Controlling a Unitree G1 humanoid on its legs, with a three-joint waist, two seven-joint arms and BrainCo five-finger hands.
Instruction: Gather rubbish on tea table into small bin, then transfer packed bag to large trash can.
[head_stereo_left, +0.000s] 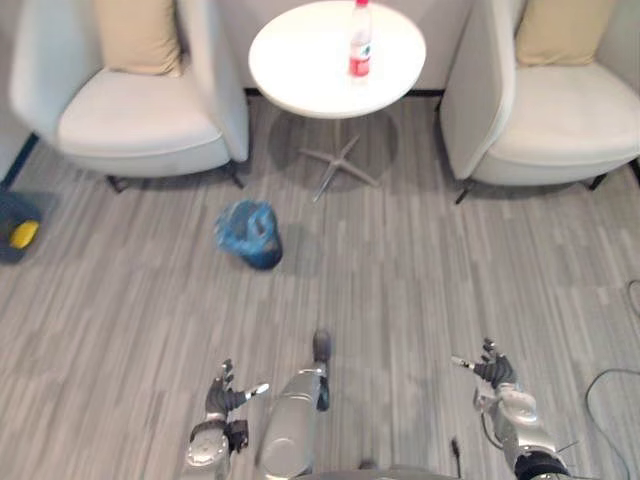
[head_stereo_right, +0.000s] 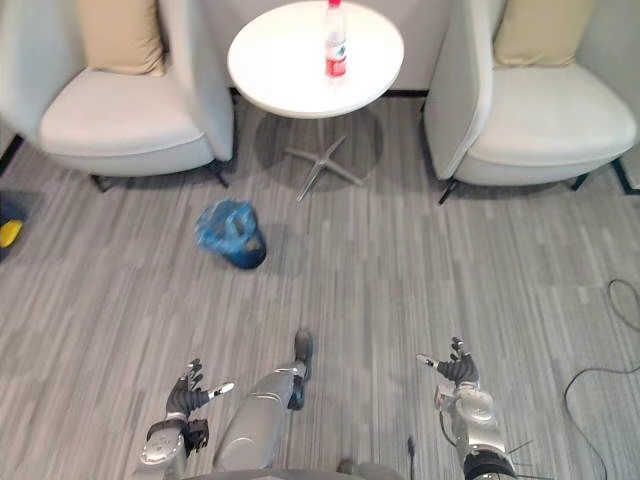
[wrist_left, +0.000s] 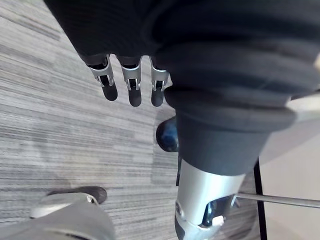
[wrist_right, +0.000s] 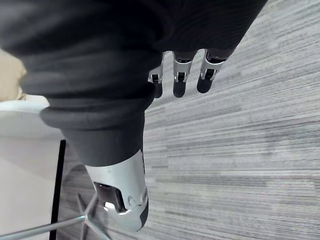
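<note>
1. Round white table (head_stereo_left: 300, 70): a smooth, glossy disc top on a slim central post with a cross-shaped metal foot (head_stereo_left: 340, 160). It stands between the two armchairs.
2. Clear plastic bottle (head_stereo_left: 360, 45) with a red cap and red label: stands upright on the table, near its middle.
3. Small bin (head_stereo_left: 250, 235), dark and rounded, lined with a crinkled blue plastic bag. It sits on the floor, in front of the table and toward the left armchair, apart from both.
4. Left armchair (head_stereo_left: 140, 125) and right armchair (head_stereo_left: 560, 125): white, with high curved shells and padded seats. Each holds a beige fabric cushion (head_stereo_left: 140, 35) against its back.
5. Floor (head_stereo_left: 420, 280): grey carpet with a fine pattern of short parallel streaks.
6. Left hand (head_stereo_left: 225, 395): low and near, well short of the small bin. Its fingers (wrist_left: 130, 85) hang loosely extended over the carpet, thumb spread to the side, and they hold nothing.
7. Right hand (head_stereo_left: 492, 372): low on the opposite side. Its fingers (wrist_right: 180, 75) are likewise loosely extended, thumb splayed, with nothing in them.
8. Yellow rounded object (head_stereo_left: 24, 233): rests on a dark blue surface at the far left. What it is cannot be told.
</note>
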